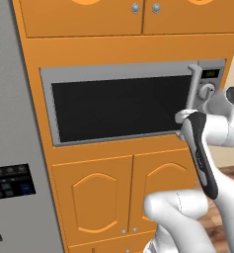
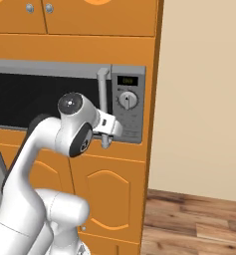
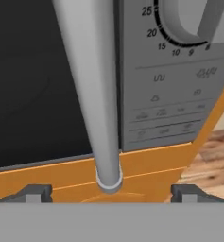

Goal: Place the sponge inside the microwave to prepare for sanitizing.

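The microwave is built into orange cabinetry, and its dark glass door is closed. A vertical grey handle runs beside the control panel with its dial. My gripper is open at the lower end of the handle, with one fingertip on each side of the bar and nothing gripped. From the right base view the hand sits over the lower part of the handle, close to the door's bottom corner. The sponge is out of view.
A grey fridge stands to the left of the microwave column. Orange cabinet doors lie below it and more sit above. To the right are a beige wall and wooden floor.
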{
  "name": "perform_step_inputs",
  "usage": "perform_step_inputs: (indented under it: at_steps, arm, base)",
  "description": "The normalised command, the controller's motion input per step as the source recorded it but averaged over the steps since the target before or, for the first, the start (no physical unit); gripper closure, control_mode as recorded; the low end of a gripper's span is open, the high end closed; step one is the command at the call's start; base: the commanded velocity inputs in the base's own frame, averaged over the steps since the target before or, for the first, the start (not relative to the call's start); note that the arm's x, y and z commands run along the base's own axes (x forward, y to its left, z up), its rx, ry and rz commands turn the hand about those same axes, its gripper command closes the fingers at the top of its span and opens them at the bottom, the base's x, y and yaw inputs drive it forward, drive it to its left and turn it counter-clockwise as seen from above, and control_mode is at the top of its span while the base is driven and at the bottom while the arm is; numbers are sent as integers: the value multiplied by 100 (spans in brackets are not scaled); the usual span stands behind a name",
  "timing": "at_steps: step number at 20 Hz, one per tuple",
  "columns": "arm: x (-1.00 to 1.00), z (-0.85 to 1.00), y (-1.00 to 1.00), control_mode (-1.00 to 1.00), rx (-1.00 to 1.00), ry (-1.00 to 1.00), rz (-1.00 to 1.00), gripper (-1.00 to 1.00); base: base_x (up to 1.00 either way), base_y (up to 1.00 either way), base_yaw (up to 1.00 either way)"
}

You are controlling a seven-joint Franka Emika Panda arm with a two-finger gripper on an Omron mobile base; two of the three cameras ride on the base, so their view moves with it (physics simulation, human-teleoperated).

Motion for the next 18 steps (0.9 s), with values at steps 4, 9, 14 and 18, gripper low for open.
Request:
perform_step_inputs:
  at_steps: [4,9,14,18]
  arm:
    - [3,0,0,-100,0,-7,14,-100]
    - [22,0,0,-100,0,0,2,-100]
    - [23,0,0,-100,0,0,0,-100]
    - [30,0,0,-100,0,0,0,-100]
  base:
    - [0,0,0]
    - [0,0,0]
    - [0,0,0]
    - [0,0,0]
